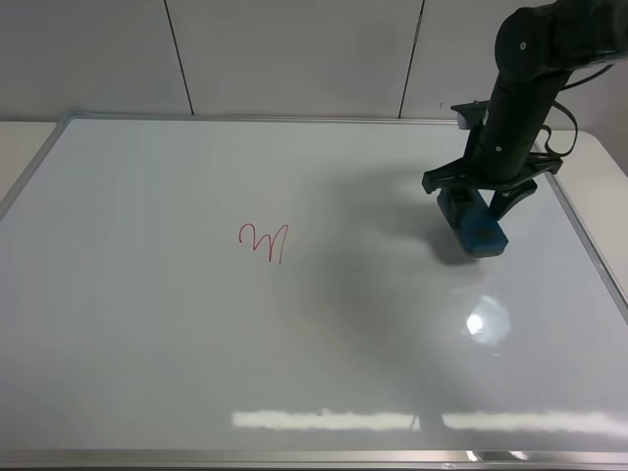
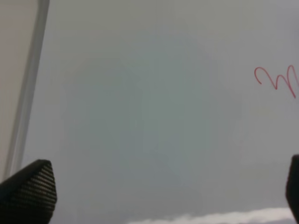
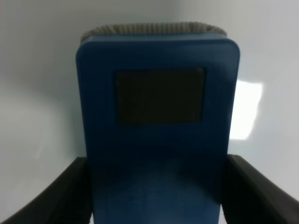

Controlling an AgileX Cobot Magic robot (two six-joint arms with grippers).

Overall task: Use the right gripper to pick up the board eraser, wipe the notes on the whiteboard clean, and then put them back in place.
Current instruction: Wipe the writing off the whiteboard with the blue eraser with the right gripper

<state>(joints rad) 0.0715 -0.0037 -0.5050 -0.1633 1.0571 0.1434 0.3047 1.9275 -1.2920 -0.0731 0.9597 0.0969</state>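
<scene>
Two fingers (image 3: 56, 196) of the right gripper (image 1: 478, 209) pinch the board eraser (image 1: 475, 228); carry it level and press evenly over the notes (image 1: 263, 241), well apart across the whiteboard (image 1: 147, 343).

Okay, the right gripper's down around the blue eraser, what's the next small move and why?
Probably carry the board eraser to the red notes with the right gripper: its fingers flank both sides and already clamp it. The red notes on the whiteboard are unwiped, farther left in the high view.
</scene>
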